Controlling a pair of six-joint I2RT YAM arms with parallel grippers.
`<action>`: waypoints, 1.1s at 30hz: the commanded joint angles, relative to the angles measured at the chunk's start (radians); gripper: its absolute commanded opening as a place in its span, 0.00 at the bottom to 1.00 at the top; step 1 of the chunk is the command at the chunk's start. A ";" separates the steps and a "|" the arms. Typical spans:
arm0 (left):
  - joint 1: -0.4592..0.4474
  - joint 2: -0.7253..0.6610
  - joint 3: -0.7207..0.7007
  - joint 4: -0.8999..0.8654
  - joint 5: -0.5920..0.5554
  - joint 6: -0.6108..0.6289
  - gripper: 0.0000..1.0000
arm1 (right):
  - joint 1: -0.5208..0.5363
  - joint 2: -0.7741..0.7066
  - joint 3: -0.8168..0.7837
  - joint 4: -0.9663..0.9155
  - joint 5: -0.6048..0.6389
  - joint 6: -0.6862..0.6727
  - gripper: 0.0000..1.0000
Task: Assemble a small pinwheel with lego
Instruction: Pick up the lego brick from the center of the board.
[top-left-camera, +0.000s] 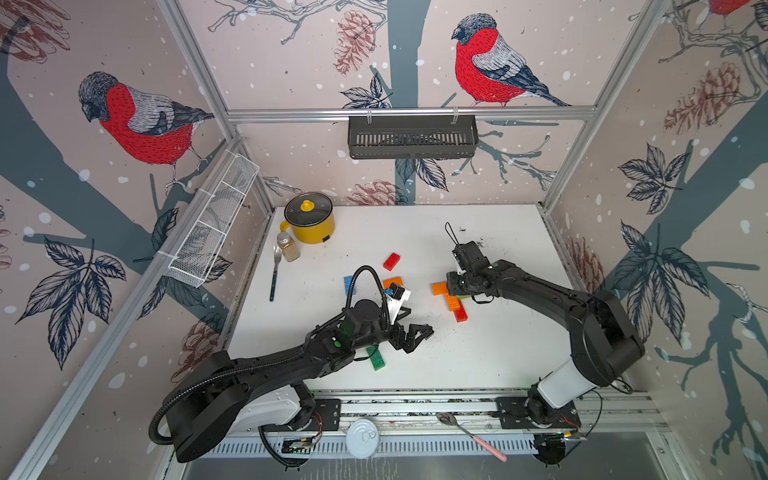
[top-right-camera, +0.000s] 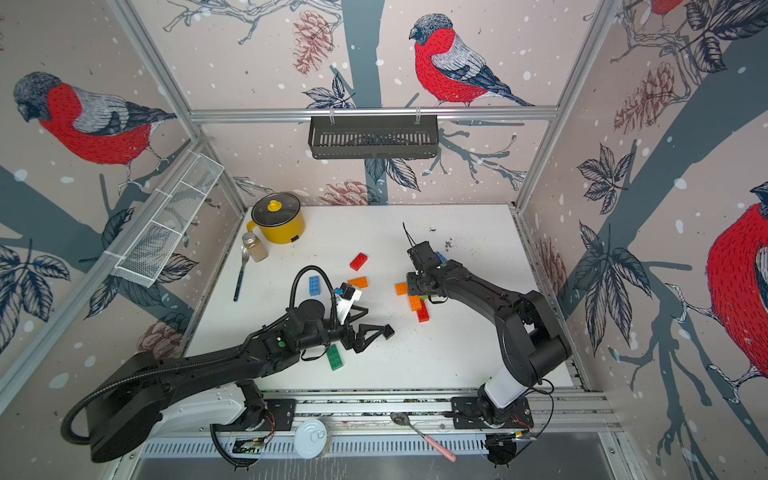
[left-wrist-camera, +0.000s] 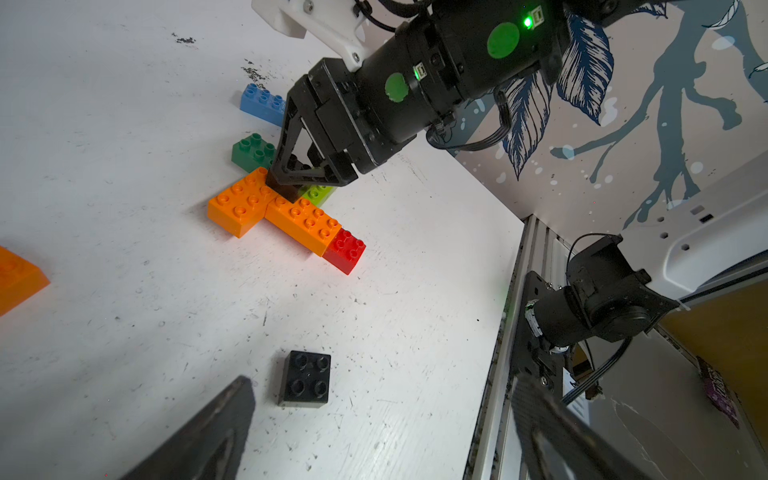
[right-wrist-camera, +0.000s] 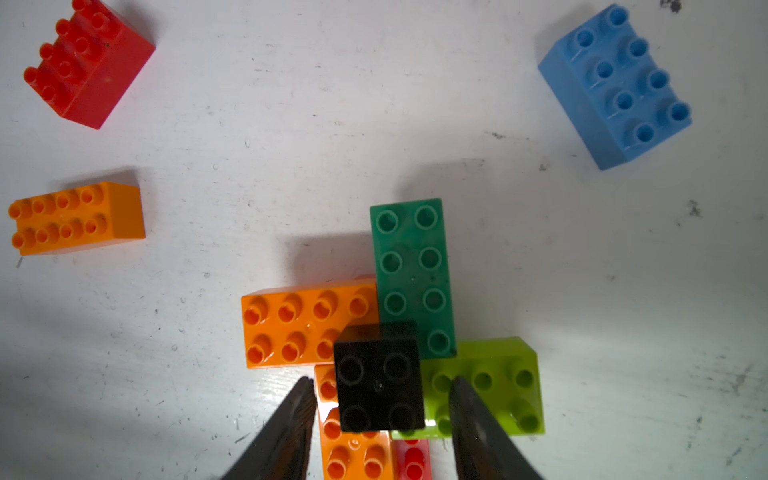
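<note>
A pinwheel of lego lies right of centre: two orange bricks (right-wrist-camera: 307, 324), a dark green one (right-wrist-camera: 413, 274), a lime one (right-wrist-camera: 498, 382) and a red one (left-wrist-camera: 345, 249). On its hub sits a black square brick (right-wrist-camera: 378, 376). My right gripper (right-wrist-camera: 381, 380) straddles that square from above, with a narrow gap at each finger. My left gripper (left-wrist-camera: 384, 386) is wide open well above the table, a second black square (left-wrist-camera: 305, 378) lying loose by one fingertip. Loose red (top-left-camera: 391, 261), orange (top-left-camera: 391, 283), blue (top-left-camera: 349, 285) and green (top-left-camera: 375, 357) bricks lie around the left arm.
Another blue brick (left-wrist-camera: 262, 104) lies behind the right wrist. A yellow lidded pot (top-left-camera: 309, 218), spice jar (top-left-camera: 288, 247) and fork (top-left-camera: 274, 274) stand at the back left. A tin (top-left-camera: 362, 436) and pink-handled spoon (top-left-camera: 473, 436) rest on the front rail.
</note>
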 joint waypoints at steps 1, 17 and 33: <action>0.000 0.002 0.002 0.047 0.009 0.017 0.97 | -0.001 0.015 0.011 -0.008 0.003 -0.024 0.51; 0.000 0.028 0.014 0.045 0.027 0.019 0.97 | -0.001 0.049 0.024 -0.011 0.001 -0.048 0.37; 0.000 0.042 0.021 0.041 0.025 0.018 0.97 | 0.002 0.070 -0.060 -0.005 -0.011 -0.061 0.08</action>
